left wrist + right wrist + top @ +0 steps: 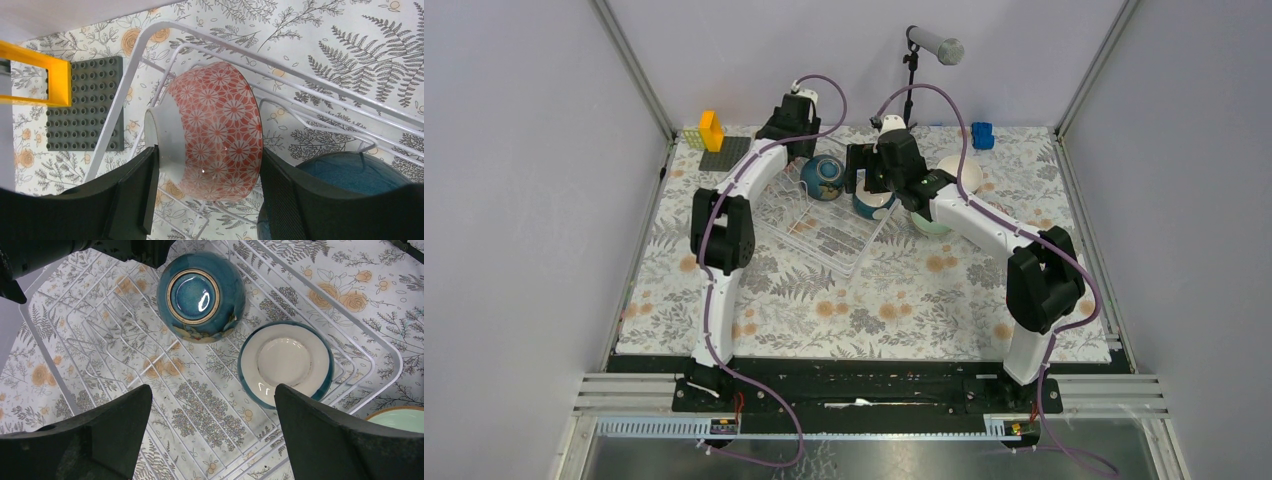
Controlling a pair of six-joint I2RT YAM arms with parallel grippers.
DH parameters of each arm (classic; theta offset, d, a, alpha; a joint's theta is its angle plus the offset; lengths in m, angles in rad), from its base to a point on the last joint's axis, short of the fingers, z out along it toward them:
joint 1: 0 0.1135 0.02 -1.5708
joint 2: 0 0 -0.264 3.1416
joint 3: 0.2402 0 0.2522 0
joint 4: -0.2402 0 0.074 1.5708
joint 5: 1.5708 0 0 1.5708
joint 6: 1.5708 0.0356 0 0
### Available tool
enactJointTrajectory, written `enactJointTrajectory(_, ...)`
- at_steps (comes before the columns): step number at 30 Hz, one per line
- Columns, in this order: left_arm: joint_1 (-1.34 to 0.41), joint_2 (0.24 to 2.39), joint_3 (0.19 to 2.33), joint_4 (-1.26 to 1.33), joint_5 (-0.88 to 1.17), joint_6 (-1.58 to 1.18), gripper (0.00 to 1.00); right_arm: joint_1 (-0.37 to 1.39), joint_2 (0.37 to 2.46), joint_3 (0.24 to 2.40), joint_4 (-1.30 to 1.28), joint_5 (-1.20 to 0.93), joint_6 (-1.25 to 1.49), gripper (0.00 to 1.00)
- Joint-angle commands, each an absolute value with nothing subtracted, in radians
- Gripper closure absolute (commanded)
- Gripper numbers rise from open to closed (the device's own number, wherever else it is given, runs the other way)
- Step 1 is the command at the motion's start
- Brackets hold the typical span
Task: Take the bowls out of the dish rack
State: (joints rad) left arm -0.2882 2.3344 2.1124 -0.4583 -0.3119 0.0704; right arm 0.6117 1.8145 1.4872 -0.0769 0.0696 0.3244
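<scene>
The red flower-patterned bowl (215, 135) stands on edge in the far left corner of the dish rack (819, 238), and your left gripper (209, 150) has it squarely between its fingers. One finger (135, 200) presses at the white base, the other at the rim side, so you're clamped across it at a middling width. The bowl's lower edge sits down among the rack wires.

Just right of it, the dark teal bowl (201, 296) lies upside down in the rack with its foot ring up. To its right and a little nearer sits the blue-and-white bowl (285, 364), in the rack's right corner. Your right gripper (212, 390) hangs above these two with its jaws spread wide, gripping nothing and touching nothing. The blue-and-white bowl lies nearer its right finger.

Outside the rack on the right, the pale green bowl (400, 419) sits on the table just past the rack's rim. The white bowl (964, 172) is beyond it.

Left of your left gripper, close by, lie a grey studded plate (85, 105) and a yellow block (35, 75). The nearest third of the fern-print table (874, 310) is bare.
</scene>
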Motion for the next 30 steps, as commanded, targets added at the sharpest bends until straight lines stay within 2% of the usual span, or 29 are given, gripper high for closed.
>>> enactJointTrajectory(1, -0.264, 2.199, 2.062, -0.411, -0.466, 0.058, 0.52, 0.614, 1.783, 1.51, -0.049, 0.09, 0.311, 0.0)
enactJointTrajectory(7, -0.265, 2.069, 1.917, -0.315, -0.524, 0.05, 0.54, 0.614, 1.778, 1.508, -0.049, 0.094, 0.316, 0.0)
enactJointTrajectory(15, -0.284, 2.04, 1.878, -0.321, -0.623, 0.085, 0.54, 0.614, 1.774, 1.506, -0.049, 0.094, 0.32, 0.0)
enactJointTrajectory(19, -0.281, 2.002, 1.853, -0.332, -0.585, 0.032, 0.54, 0.614, 1.771, 1.503, -0.048, 0.094, 0.321, 0.0)
enactJointTrajectory(25, -0.256, 1.913, 1.765, -0.359, -0.386, -0.11, 0.54, 0.615, 1.763, 1.501, -0.054, 0.083, 0.321, 0.0)
enactJointTrajectory(30, -0.235, 1.867, 1.69, -0.399, -0.364, -0.206, 0.54, 0.615, 1.751, 1.493, -0.055, 0.078, 0.322, 0.0)
